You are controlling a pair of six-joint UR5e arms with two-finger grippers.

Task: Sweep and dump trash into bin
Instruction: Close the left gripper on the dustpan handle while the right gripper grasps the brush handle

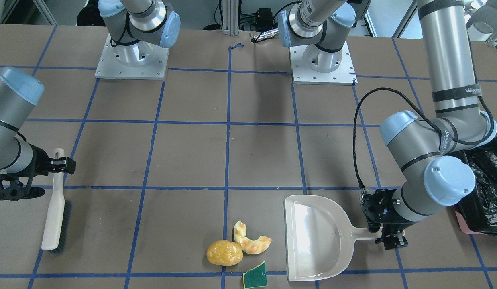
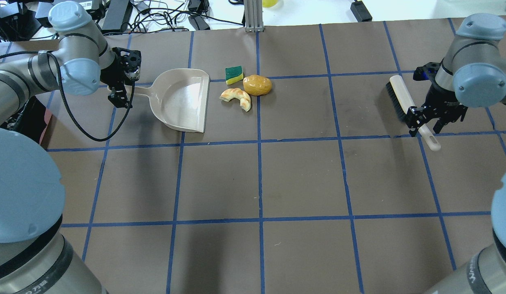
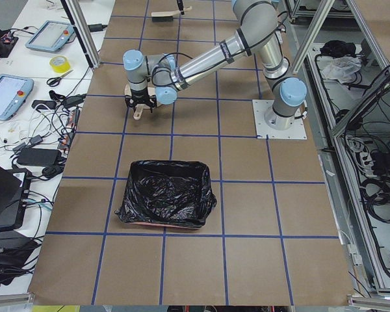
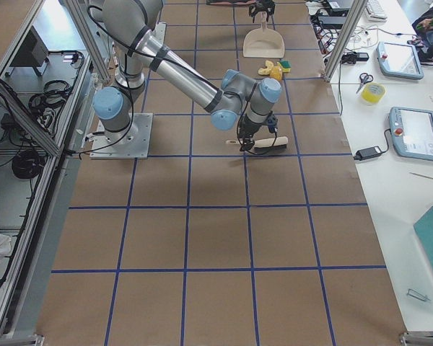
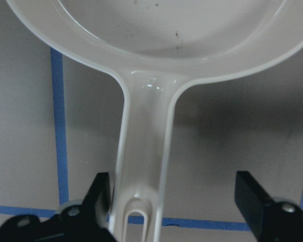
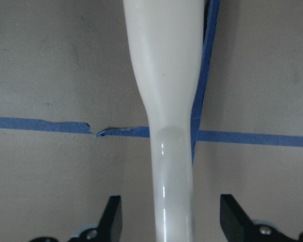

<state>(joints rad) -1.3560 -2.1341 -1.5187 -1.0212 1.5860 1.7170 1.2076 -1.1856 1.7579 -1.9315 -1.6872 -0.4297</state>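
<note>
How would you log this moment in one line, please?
sweep: not started | left hand: open, astride dustpan handle | right hand: open, astride brush handle | trash: three pieces on table by dustpan mouth

Green sponge wedge [image 2: 233, 74], beige dustpan [image 2: 183, 102], blue-gridded brown table [image 2: 302, 175]

Yellow lump [image 1: 224, 253], croissant piece [image 1: 251, 241] and green sponge [image 1: 255, 275] lie clustered, bin [image 3: 138, 195] well apart.
</note>
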